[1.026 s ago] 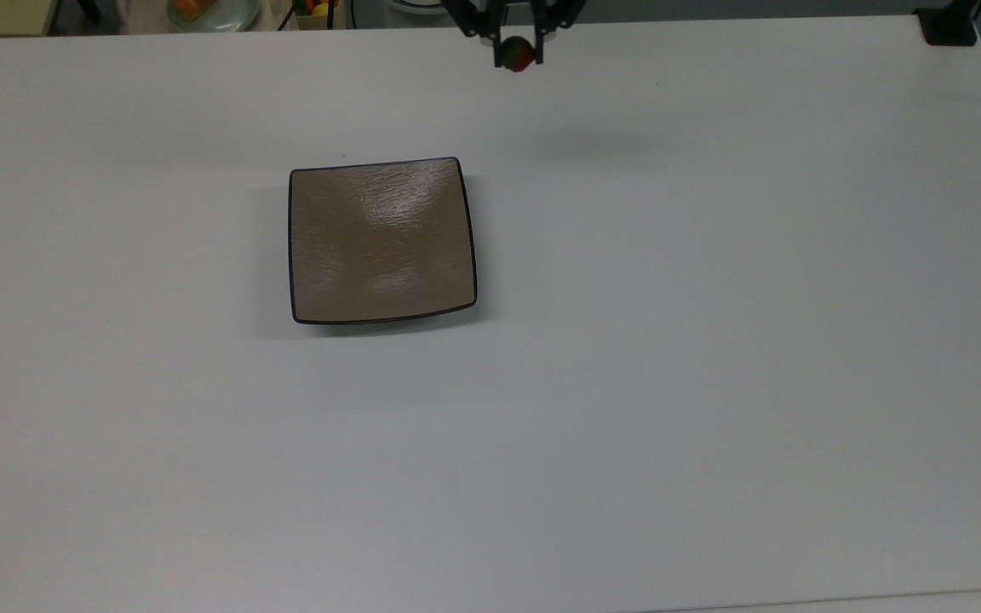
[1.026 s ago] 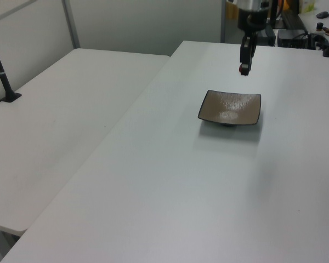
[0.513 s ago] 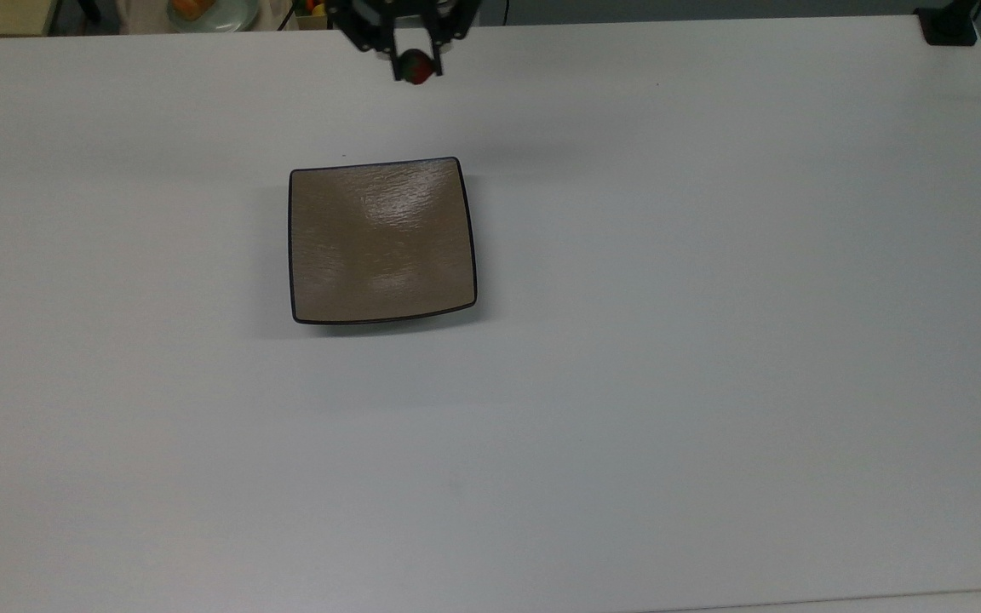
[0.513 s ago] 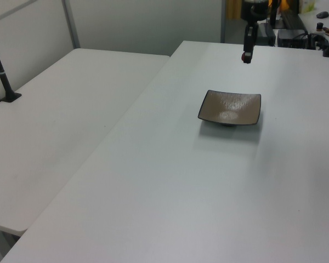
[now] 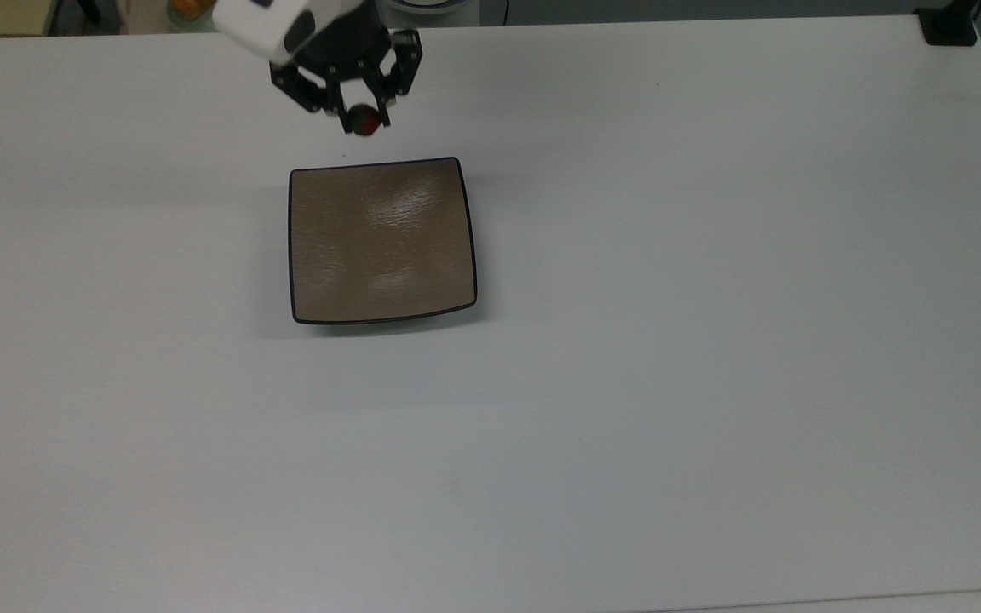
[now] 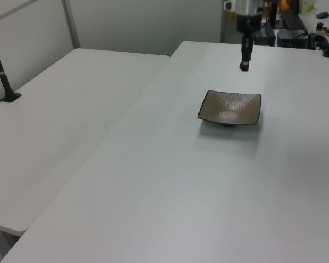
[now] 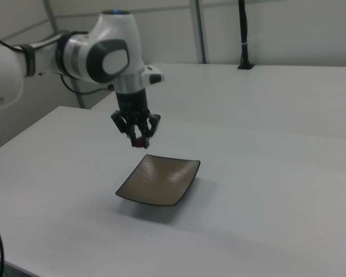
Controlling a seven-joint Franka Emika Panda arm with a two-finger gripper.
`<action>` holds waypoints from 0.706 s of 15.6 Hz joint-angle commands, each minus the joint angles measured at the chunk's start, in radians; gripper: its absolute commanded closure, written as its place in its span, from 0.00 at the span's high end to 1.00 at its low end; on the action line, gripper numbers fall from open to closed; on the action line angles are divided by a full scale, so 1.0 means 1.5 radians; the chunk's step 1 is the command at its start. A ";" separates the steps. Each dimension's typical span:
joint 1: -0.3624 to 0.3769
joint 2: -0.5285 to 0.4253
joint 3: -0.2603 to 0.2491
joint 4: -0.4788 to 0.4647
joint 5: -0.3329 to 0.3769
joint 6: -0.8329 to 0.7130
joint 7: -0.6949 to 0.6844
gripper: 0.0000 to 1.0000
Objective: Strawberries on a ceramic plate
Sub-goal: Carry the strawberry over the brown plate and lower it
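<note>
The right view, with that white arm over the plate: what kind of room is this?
Probably a robotics lab: a white robot arm works over bare white tables, its tool holding a strawberry above a ceramic plate.

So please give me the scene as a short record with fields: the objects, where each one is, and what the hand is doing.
strawberry: held between the fingers of the hand, in the air, not on the plate
hand: shut on the strawberry; in the top view it sits just above the plate's upper edge
ceramic plate: square, tan-brown with a dark rim, flat on the table, nothing on it
table: white, bears the plate
task state: strawberry not yet placed on the plate
</note>
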 commanded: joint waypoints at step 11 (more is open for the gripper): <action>0.026 0.155 0.009 -0.047 -0.013 0.215 -0.002 0.22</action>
